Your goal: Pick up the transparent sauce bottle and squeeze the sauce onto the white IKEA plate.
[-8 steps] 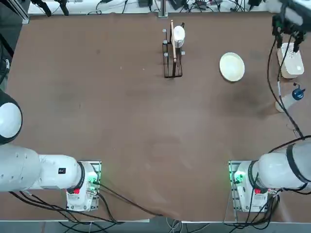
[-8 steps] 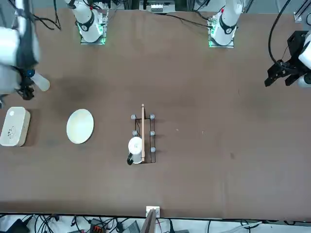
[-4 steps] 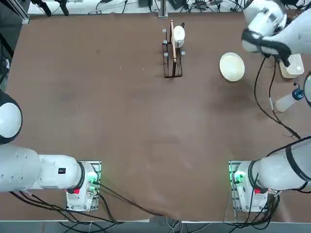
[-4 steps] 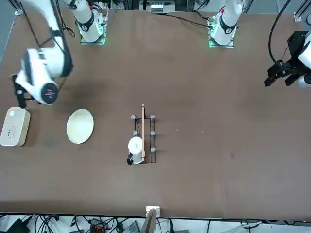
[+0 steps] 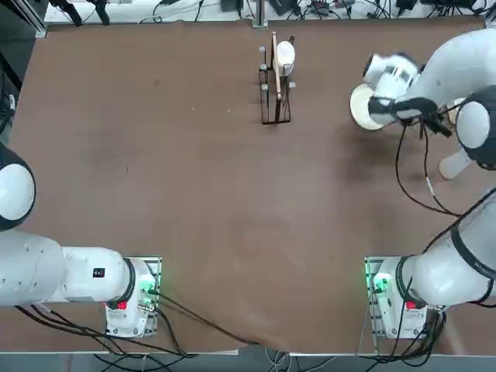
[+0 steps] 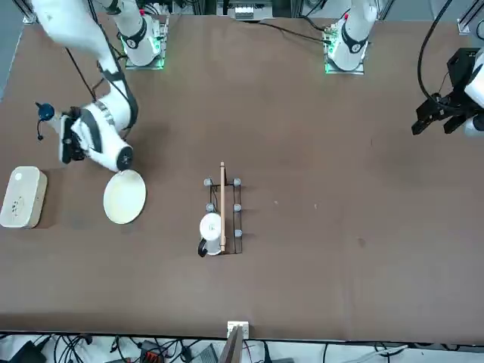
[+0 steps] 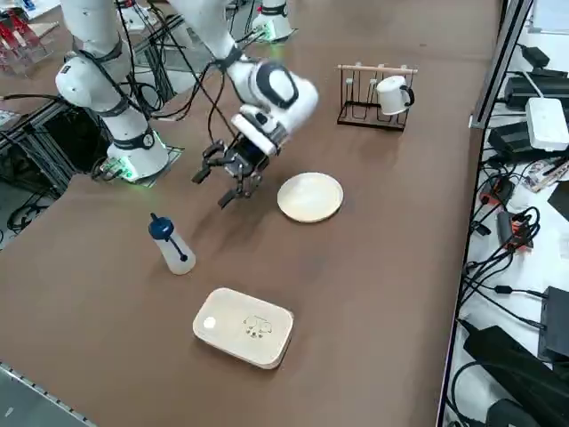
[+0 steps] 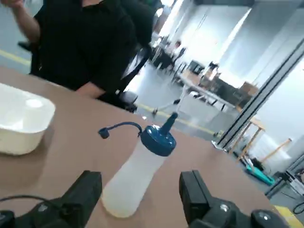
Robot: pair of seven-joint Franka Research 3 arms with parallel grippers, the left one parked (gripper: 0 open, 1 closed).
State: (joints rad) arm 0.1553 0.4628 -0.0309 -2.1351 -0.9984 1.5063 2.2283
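The transparent sauce bottle (image 7: 172,246), cloudy with a blue nozzle cap, stands upright on the brown table near its right edge. The wrist view shows the sauce bottle (image 8: 138,173) a short way ahead, framed by my two fingers (image 8: 87,191). My right gripper (image 7: 220,183) is open and empty. It hangs low over the table between the bottle and the white IKEA plate (image 7: 309,197), pointing at the bottle and apart from it. The round plate (image 6: 125,197) lies flat, and my wrist covers part of it in the top view.
A white rectangular tray (image 7: 244,326) lies near the table's right edge beyond the bottle. A dark wire rack (image 5: 275,85) holding a white cup stands at the far middle. A person in black (image 8: 85,42) sits past the table edge behind the tray.
My right arm has swung from over the tray at the far right edge inward toward the plate and come down. The gripper now faces the bottle and has stayed open.
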